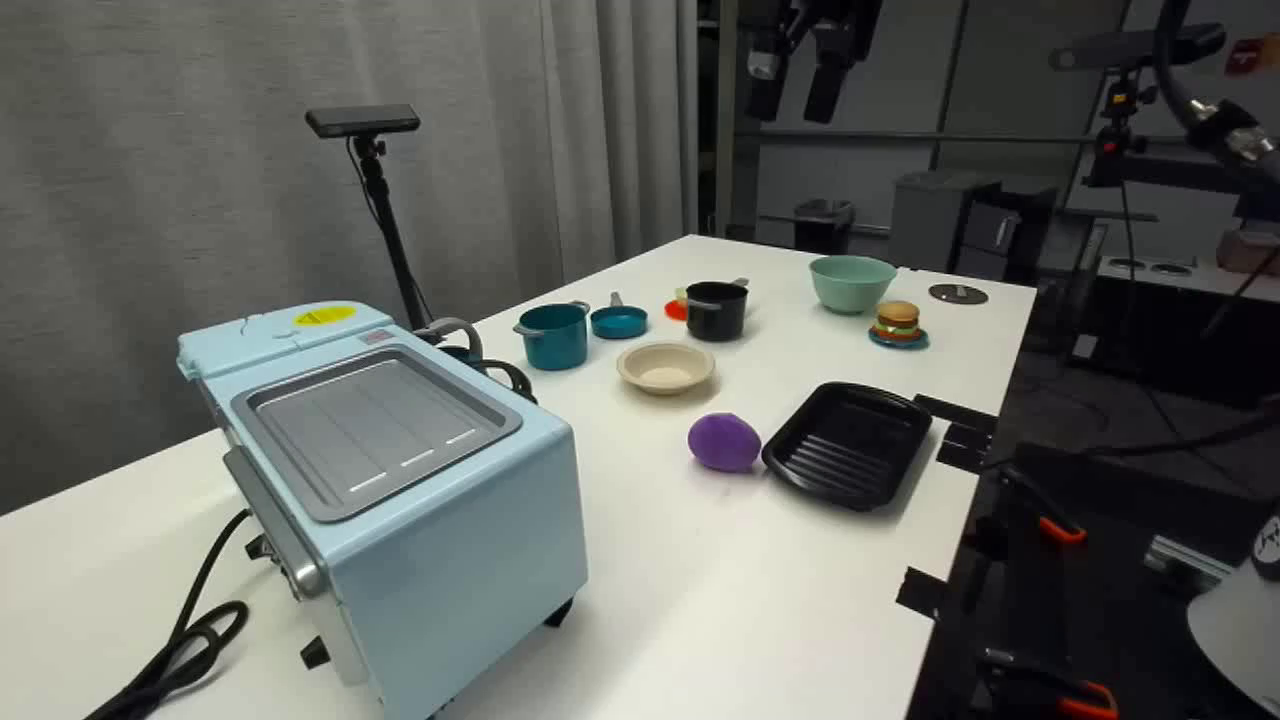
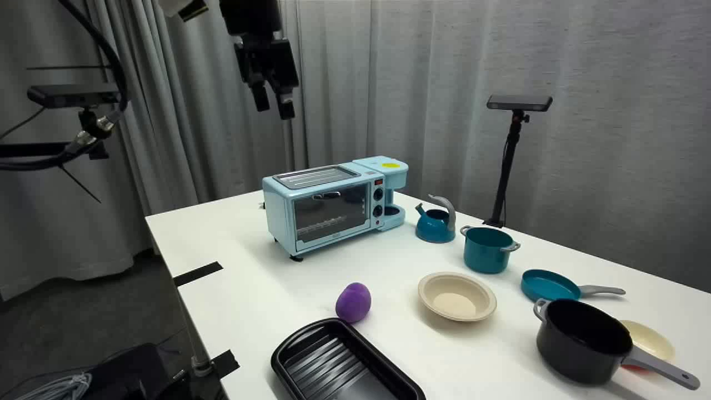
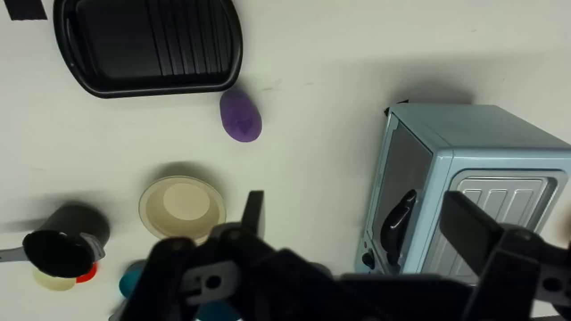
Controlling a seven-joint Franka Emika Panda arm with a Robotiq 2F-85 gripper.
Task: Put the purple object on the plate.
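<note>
The purple object (image 1: 724,442) is an egg-shaped bright purple lump lying on the white table beside the black ridged tray; it also shows in an exterior view (image 2: 353,303) and in the wrist view (image 3: 241,117). The plate (image 1: 666,368) is round, shallow and pale cream, with nothing in it. It stands near the purple object, also in an exterior view (image 2: 456,297) and in the wrist view (image 3: 185,206). My gripper (image 3: 353,209) is open and empty, high above the table; it shows in both exterior views (image 1: 795,95) (image 2: 273,105), apart from both things.
The black tray (image 2: 333,361) nearly touches the purple object. A light blue toaster oven (image 1: 470,540) stands on the table. Behind the plate are a teal pot (image 2: 487,253), teal pan (image 2: 547,286), black pot (image 2: 580,344) and pale yellow dish (image 2: 650,340). A green bowl (image 1: 850,285) and toy burger (image 1: 897,318) stand farther off.
</note>
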